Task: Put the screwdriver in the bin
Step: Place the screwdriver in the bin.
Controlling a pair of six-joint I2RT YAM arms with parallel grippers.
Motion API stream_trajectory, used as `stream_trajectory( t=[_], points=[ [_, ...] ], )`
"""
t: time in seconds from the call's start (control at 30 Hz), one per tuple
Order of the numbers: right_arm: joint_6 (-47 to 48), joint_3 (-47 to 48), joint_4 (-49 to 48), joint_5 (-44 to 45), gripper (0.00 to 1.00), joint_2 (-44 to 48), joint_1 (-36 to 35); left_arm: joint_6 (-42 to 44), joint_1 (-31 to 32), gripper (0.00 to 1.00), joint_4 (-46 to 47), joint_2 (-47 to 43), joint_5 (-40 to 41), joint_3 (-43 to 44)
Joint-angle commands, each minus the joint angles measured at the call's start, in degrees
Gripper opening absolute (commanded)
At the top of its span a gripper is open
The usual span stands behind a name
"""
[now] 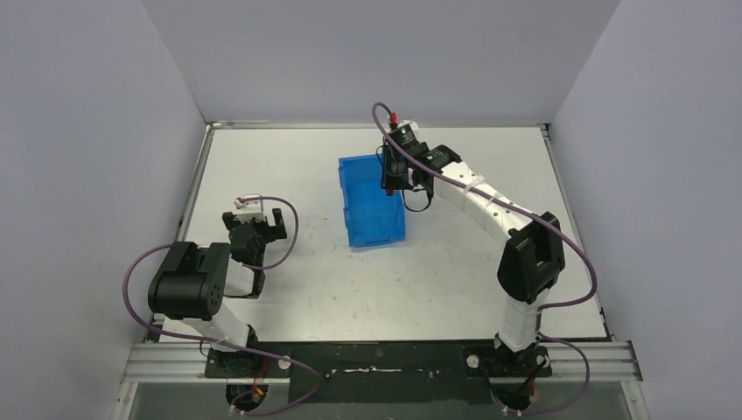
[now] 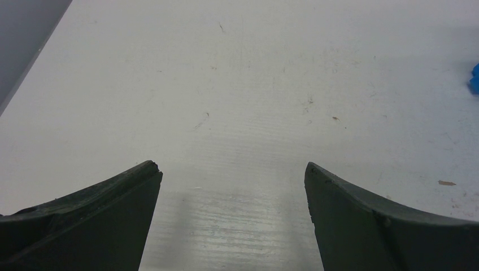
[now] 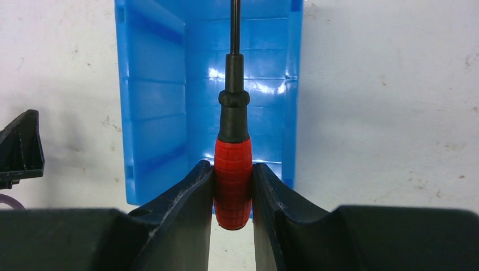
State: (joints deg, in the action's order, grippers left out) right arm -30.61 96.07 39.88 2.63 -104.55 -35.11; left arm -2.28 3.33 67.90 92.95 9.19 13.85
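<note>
The screwdriver [image 3: 233, 175] has a red ribbed handle, a black collar and a thin black shaft pointing away over the bin. My right gripper [image 3: 233, 169] is shut on the red handle, holding it above the blue bin [image 3: 152, 101]. In the top view the right gripper [image 1: 390, 181] hangs over the bin's right wall [image 1: 398, 210], and a bit of the red screwdriver [image 1: 388, 189] shows below it. The bin [image 1: 363, 214] stands mid-table and looks empty. My left gripper [image 2: 233, 169] is open over bare table; in the top view it [image 1: 262, 229] sits well left of the bin.
White walls close the table [image 1: 437, 280] on three sides. A blue corner of the bin [image 2: 474, 79] shows at the right edge of the left wrist view. Purple cables loop around both arms.
</note>
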Motion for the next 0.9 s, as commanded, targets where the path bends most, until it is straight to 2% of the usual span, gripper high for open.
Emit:
stream_trajectory(
  t=[0.0,0.23,0.5,0.87],
  points=[
    [-2.2,3.8,-3.1,2.8,0.07,-1.8,-2.1,0.5,0.2,0.97,1.3,-0.7,0.2,0.8],
    [-3.0,1.8,-4.6,3.1,0.07,-3.9,-3.7,0.5,0.2,0.97,1.2,-0.6,0.2,0.8],
    [-5.2,-5.7,-9.7,2.4,0.07,-4.7,-5.2,0.4,0.2,0.97,1.2,-0.7,0.2,0.7],
    [-5.3,-8.6,-12.9,1.4,0.08,-9.7,-6.0,0.4,0.2,0.97,1.2,-0.7,0.2,0.8]
  ],
)
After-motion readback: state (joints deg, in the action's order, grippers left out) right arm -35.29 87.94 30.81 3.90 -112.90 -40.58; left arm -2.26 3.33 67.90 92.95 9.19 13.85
